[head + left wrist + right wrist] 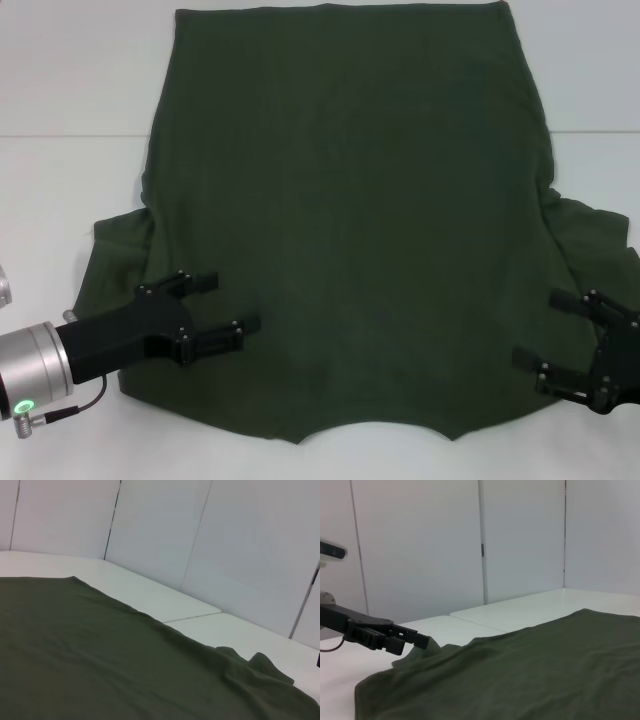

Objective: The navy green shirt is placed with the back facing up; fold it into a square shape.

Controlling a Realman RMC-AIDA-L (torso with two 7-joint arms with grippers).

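We see left hand (pixel 225 305): matte black, two slim straight fingers (pixel 218 337) dotted with small screws, blocky black palm. Behind it, silver cylindrical wrist, glowing green ring light, thin black cable looping from silver plug. Right hand (pixel 548 328): same black build, angular fingers, screw heads visible along each finger.

Count: one navy green shirt (pixel 350 220), spread on one white surface (pixel 60 100). Two black pincers over it: one left pincer (pixel 228 303) and one right pincer (pixel 545 328), each with two fingers, set apart. Two short sleeves show, one at each side of the shirt; white wall panels behind, number not countable.
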